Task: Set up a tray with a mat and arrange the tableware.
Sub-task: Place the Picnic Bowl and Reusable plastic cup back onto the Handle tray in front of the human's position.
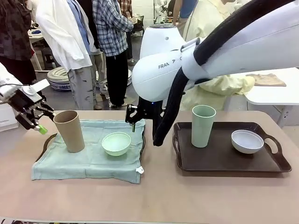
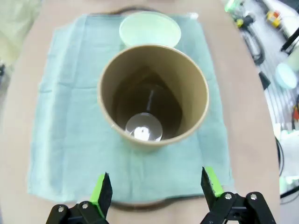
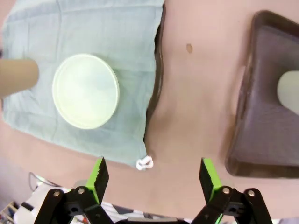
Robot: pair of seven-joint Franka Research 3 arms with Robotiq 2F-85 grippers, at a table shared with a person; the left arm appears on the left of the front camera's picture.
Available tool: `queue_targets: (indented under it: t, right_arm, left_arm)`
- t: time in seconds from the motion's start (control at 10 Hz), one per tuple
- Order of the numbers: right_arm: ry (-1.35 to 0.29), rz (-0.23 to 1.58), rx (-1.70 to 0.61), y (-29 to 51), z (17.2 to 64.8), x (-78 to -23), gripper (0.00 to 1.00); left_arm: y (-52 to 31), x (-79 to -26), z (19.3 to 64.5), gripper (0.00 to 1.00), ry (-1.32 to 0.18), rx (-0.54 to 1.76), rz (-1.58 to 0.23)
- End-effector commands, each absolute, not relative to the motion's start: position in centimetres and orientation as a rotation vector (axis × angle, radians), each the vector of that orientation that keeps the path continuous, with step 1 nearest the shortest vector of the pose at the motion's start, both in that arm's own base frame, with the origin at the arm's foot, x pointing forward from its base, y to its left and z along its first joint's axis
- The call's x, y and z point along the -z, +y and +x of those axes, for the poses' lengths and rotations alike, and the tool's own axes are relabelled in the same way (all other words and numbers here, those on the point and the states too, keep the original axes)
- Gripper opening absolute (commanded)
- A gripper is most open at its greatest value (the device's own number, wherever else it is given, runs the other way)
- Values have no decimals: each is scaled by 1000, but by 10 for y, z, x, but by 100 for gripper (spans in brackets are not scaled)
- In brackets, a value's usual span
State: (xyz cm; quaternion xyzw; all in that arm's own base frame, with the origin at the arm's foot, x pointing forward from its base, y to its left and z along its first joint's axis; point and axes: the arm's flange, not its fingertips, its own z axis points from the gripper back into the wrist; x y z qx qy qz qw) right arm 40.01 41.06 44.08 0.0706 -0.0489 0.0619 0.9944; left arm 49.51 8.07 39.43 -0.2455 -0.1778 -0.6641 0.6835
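A green cloth mat [image 1: 88, 161] covers the left tray [image 1: 46, 145]. On it stand the tan tumbler [image 1: 69, 130] and the mint green bowl [image 1: 116, 143]. My left gripper [image 1: 44, 120] hangs open just left of the tan tumbler's rim; its wrist view looks down into that tumbler [image 2: 153, 95], with the bowl [image 2: 149, 29] beyond and the gripper [image 2: 156, 186] short of it. My right gripper [image 1: 136, 122] is open above the mat's near right corner; its wrist view has the bowl [image 3: 85, 90] ahead to the left. The bare dark tray [image 1: 224, 161] holds the pale green tumbler [image 1: 203, 125] and the whitish-blue bowl [image 1: 247, 141].
A person in pale yellow [image 1: 219, 86] stands at the far side behind my right arm. Bare tabletop [image 1: 159, 196] runs between the two trays and along the near edge. A white side table [image 1: 275, 91] stands at the back right.
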Motion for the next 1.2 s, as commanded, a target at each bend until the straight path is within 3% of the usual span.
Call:
queue_targets:
  t: [0.0, 0.3, 0.6, 0.9, 1.1]
  right_arm:
    - [-104, 111, -105, 397, 374, -451, 100]
    - [-121, 49, -151, 390, 350, -494, 100]
    - [-133, -14, -136, 379, 338, -538, 100]
    - [-101, -50, -86, 374, 346, -572, 100]
    - [-74, -62, -59, 374, 378, -577, 100]
  left_arm:
    - [70, -429, 479, 100, -275, 1452, -361]
    - [29, -484, 452, 100, -116, 1278, -223]
    - [-17, -520, 431, 100, -97, 994, -36]
    - [-65, -548, 411, 100, -64, 738, -50]
    - [-78, -562, 406, 100, -100, 662, -98]
